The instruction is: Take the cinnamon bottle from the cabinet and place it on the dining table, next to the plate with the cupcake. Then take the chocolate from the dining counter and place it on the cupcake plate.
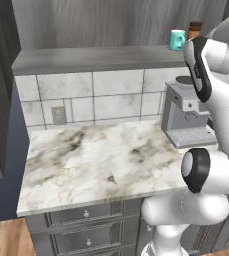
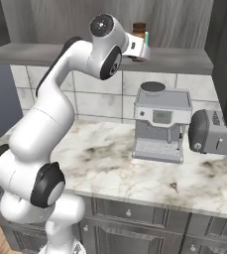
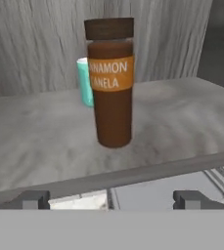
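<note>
**Open gripper faces the cinnamon bottle**

The gripper (image 3: 111, 199) is raised to the cabinet (image 3: 45, 132) ledge with its fingertips (image 3: 33, 199) spread wide, holding nothing. Ahead of them the cinnamon bottle (image 3: 111, 83) stands upright on the grey shelf (orange label toward the hand), a teal mug (image 3: 85, 80) just behind it. Below on the counter (image 2: 115, 168) sit a coffee machine (image 2: 160, 121) and toaster (image 2: 209, 133).
</note>
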